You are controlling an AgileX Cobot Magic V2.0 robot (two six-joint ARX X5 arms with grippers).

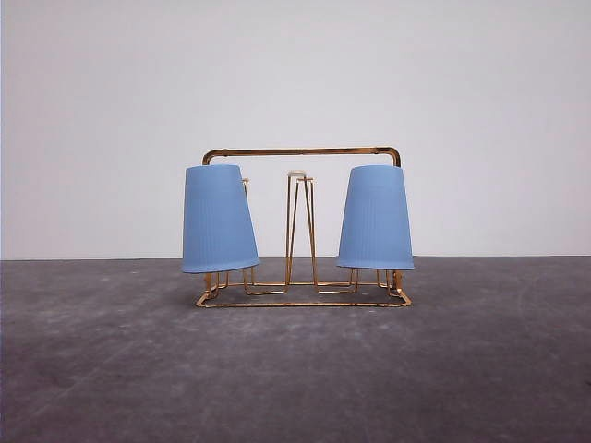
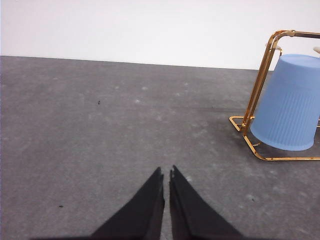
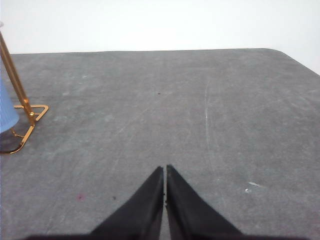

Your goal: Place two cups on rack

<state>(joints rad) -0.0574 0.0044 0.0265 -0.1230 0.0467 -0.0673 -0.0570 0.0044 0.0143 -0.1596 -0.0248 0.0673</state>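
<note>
Two light-blue ribbed cups hang upside down on the gold wire rack (image 1: pixel 302 152) in the front view. The left cup (image 1: pixel 218 220) tilts outward on the left prongs, the right cup (image 1: pixel 376 218) on the right prongs. The white-tipped middle prongs (image 1: pixel 297 175) between them are bare. The left wrist view has the left cup (image 2: pixel 292 102) and rack corner (image 2: pixel 260 85) off to one side, well apart from my left gripper (image 2: pixel 166 173), which is shut with nothing in it. My right gripper (image 3: pixel 165 169) is shut too, over bare tabletop, with the rack's base corner (image 3: pixel 31 116) and a sliver of cup (image 3: pixel 6 114) far aside.
The grey tabletop (image 1: pixel 295 369) stretches around the rack, with a white wall (image 1: pixel 295 74) behind. The table's rounded far corner (image 3: pixel 280 51) appears in the right wrist view.
</note>
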